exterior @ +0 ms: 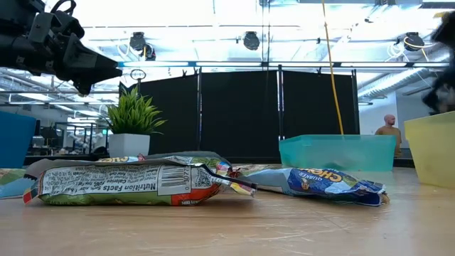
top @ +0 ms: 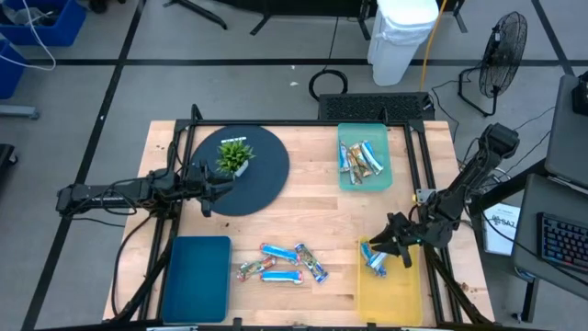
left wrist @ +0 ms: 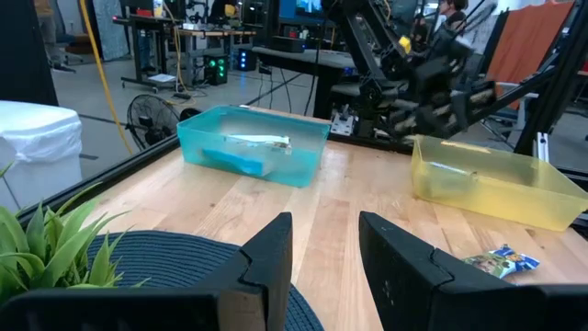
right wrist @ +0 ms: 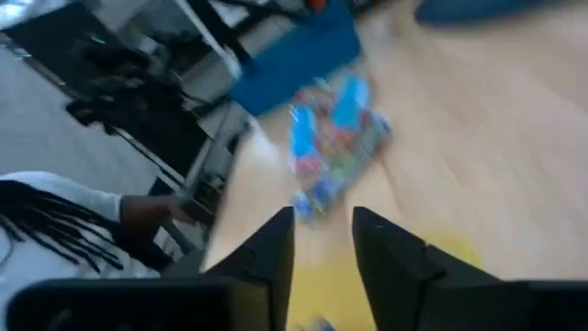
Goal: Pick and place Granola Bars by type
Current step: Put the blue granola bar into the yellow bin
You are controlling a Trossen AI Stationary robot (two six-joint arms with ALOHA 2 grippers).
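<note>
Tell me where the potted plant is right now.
In the high view the potted plant stands on the dark round mat at the table's far left, just ahead of the left gripper.

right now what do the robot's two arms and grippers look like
Both arms are dark, nearly black, built of slim jointed segments. The left gripper has two flat, blocky dark fingers with squared tips. The right gripper looks the same. Loose cables are visible on both.

Right end effector (top: pixel 384 241) over yellow tray (top: pixel 391 294)

Three trays (top: pixel 365 175); about nine granola bars (top: pixel 281 262).
</note>
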